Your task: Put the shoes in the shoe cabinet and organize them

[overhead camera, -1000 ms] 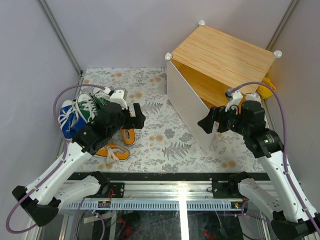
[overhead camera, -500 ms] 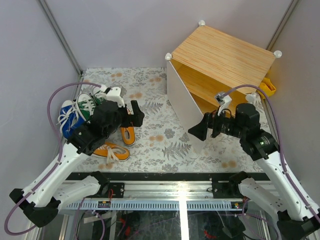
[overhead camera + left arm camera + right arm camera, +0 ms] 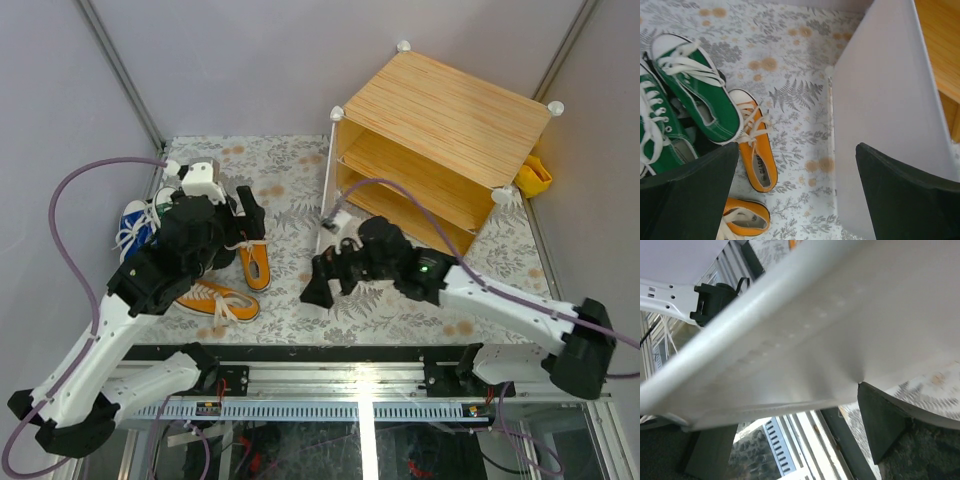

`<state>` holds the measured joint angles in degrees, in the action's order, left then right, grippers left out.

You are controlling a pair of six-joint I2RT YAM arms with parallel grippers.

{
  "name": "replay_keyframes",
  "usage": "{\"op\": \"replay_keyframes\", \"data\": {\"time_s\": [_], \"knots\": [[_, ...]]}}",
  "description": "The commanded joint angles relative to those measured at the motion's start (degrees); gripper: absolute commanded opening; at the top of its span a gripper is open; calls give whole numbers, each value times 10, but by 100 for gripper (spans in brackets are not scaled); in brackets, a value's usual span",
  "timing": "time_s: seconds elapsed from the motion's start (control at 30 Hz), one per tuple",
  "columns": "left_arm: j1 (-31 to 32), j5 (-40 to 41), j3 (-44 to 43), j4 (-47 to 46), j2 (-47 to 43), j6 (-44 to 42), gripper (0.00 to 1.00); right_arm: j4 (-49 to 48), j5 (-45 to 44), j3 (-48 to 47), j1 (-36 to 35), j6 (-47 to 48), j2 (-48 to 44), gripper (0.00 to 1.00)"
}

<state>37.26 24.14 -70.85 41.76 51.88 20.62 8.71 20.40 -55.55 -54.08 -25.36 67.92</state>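
L tool [image 3: 797, 150] spread wide near orange shoe [image 3: 757, 150], R tool [image 3: 320, 280] released (jaws apart) by shoe cabinet door [image 3: 885, 100]

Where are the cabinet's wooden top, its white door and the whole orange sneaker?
wooden top [image 3: 445, 108], top external view, panel centre.
white door [image 3: 885, 105], left wrist view, flat face.
orange sneaker [image 3: 756, 145], left wrist view, tongue.

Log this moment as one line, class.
cabinet door: open | shoes: on table, left of cabinet | left tool: open above shoes | right tool: open at door edge
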Motion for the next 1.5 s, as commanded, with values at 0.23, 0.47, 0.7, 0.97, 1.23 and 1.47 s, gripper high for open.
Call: {"op": "replay_keyframes", "data": {"time_s": [0.23,0.47,0.7,0.97,1.23,1.47], "knots": [[1,75,-19,18,-31,-25,100,-49,-73,-203,-118,39,218,100],[1,79,-1,6,-27,-21,100,-48,-104,-155,-119,35,184,100],[1,92,11,3,-9,2,100,-5,-135,-113,-120,39,116,100],[-90,169,-3,54,67,81,100,82,-201,-70,-120,38,5,100],[-283,13,35,-17,46,129,92,138,-255,-35,-120,35,-96,100],[-293,-12,86,-9,83,214,85,137,-270,-16,-120,42,-105,100]]}}
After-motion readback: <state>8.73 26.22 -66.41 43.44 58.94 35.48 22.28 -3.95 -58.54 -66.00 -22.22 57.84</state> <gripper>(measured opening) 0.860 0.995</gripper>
